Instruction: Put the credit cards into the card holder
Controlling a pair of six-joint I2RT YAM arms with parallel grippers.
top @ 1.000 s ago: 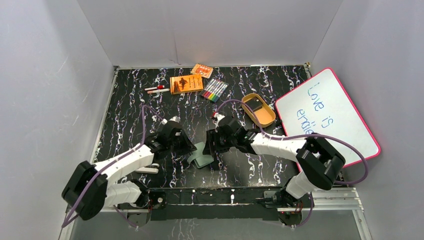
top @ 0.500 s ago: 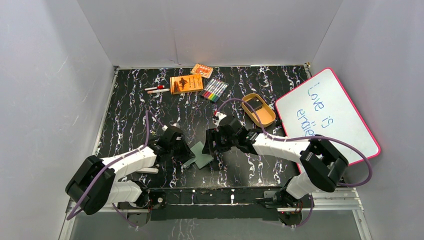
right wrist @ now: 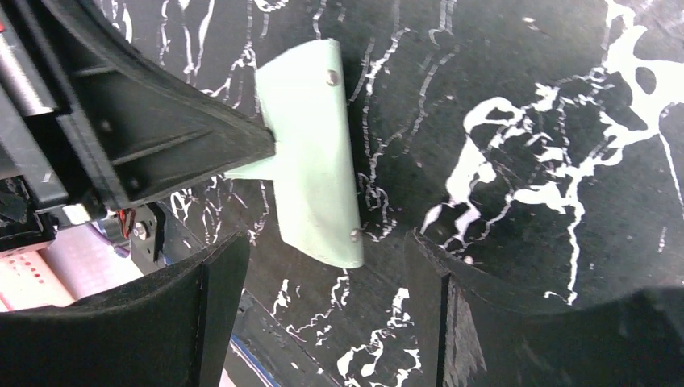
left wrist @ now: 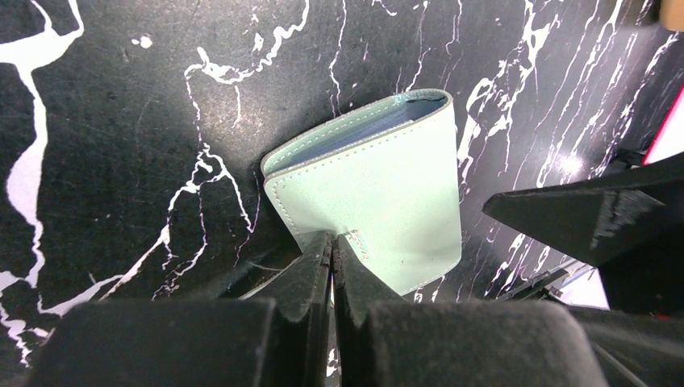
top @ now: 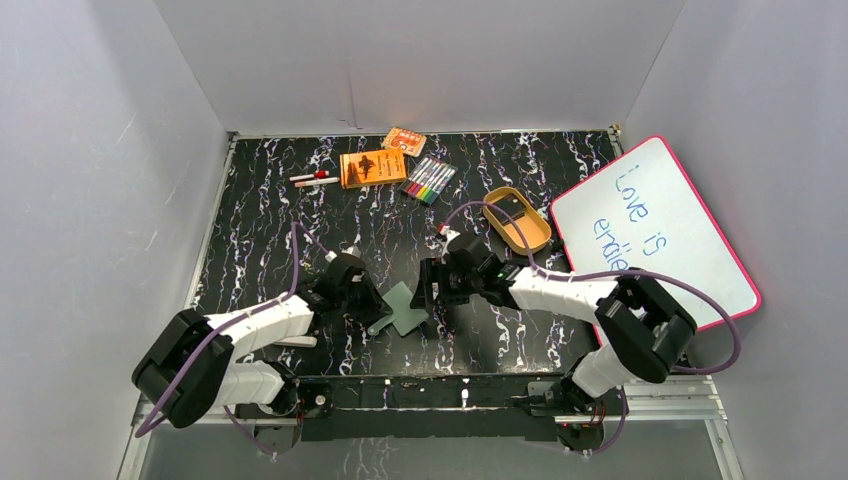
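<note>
The sage-green card holder [top: 404,311] lies folded on the black marbled table between both arms. My left gripper [top: 375,305] is shut on the edge of the holder's cover [left wrist: 352,239]. In the left wrist view the holder's cover [left wrist: 379,193] fills the middle, with pale blue sleeves showing at its far edge. My right gripper [right wrist: 323,274] stands open just short of the holder's [right wrist: 310,161] snap edge and touches nothing. A dark credit card [top: 514,208] lies in the tan oval tray. Its number cannot be told.
The tan oval tray [top: 530,238] sits behind the right arm, beside a pink-rimmed whiteboard [top: 650,230]. At the back lie two orange boxes [top: 372,167], a pack of coloured markers [top: 428,179] and loose pens [top: 315,179]. Grey walls close in three sides.
The right gripper has opened wider and drawn back a little to the right. The card holder, which was propped up between the grippers, has settled flatter, still held by the left gripper.
</note>
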